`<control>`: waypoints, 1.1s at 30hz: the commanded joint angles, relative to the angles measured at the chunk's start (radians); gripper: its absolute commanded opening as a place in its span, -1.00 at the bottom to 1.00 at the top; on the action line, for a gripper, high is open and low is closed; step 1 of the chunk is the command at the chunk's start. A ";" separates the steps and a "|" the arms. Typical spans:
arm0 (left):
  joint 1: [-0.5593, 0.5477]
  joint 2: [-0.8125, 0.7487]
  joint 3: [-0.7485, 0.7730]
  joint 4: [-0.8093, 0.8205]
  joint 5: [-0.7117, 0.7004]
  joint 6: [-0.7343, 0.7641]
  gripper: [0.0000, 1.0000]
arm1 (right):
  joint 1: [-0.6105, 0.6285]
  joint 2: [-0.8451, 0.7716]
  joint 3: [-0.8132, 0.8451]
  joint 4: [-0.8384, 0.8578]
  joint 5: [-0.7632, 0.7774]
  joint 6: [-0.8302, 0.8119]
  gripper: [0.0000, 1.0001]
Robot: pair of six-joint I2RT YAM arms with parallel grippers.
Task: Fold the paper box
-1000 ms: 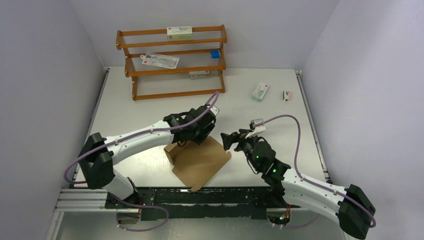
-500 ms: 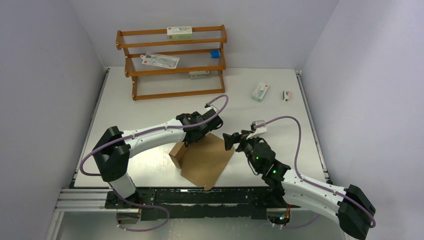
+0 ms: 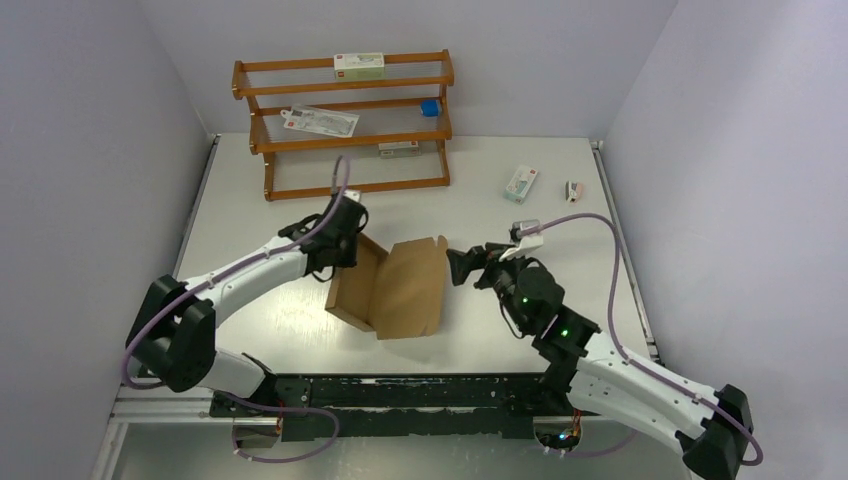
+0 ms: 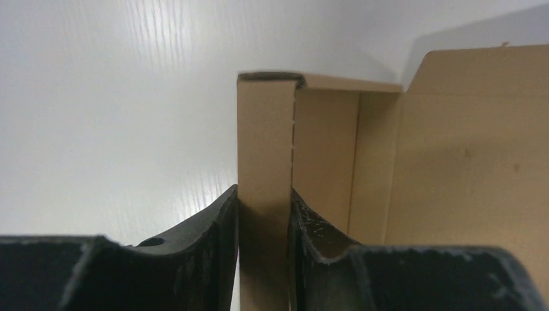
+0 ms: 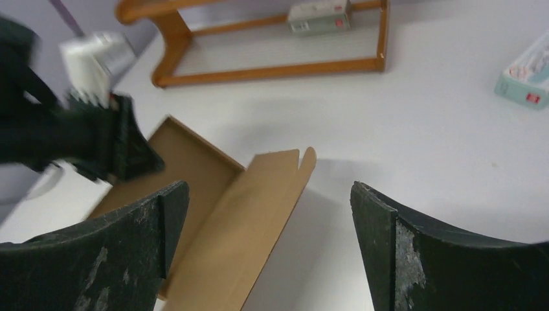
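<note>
Left wrist view: paper box (image 4: 466,181) side wall stands upright between left gripper (image 4: 264,207) fingers, both pads clamped on it. Box tray partly formed, lid panel open, resting on table (image 3: 480,190). Right gripper (image 5: 268,191) spread wide, touching nothing; lid edge just ahead of its fingertips. Wooden rack (image 3: 355,187) well beyond both grippers.

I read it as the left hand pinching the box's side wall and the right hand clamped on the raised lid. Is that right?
Not quite. The left hand does pinch the side wall of the box. The right hand is not clamped on anything, though. The right wrist view shows its fingers spread wide open, with the raised lid ahead of them and not gripped.
</note>
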State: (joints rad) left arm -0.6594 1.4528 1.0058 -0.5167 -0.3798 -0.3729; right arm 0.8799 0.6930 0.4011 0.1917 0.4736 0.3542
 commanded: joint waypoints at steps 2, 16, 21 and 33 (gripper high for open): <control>0.103 -0.069 -0.190 0.244 0.235 -0.162 -0.28 | -0.003 0.004 0.174 -0.184 -0.019 -0.002 1.00; 0.167 -0.235 -0.600 0.679 0.295 -0.642 -0.28 | -0.004 0.192 0.395 -0.335 -0.070 -0.016 1.00; 0.167 -0.285 -0.693 0.773 0.282 -0.715 0.00 | -0.004 0.327 0.522 -0.412 -0.100 -0.025 1.00; 0.170 -0.512 -0.449 0.217 0.096 -0.377 0.84 | 0.010 0.616 0.807 -0.644 -0.331 -0.104 0.96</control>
State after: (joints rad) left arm -0.4965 1.0157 0.4183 -0.0704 -0.1799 -0.9310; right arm 0.8787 1.2606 1.1168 -0.3382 0.2226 0.2832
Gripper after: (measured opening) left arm 0.895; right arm 0.995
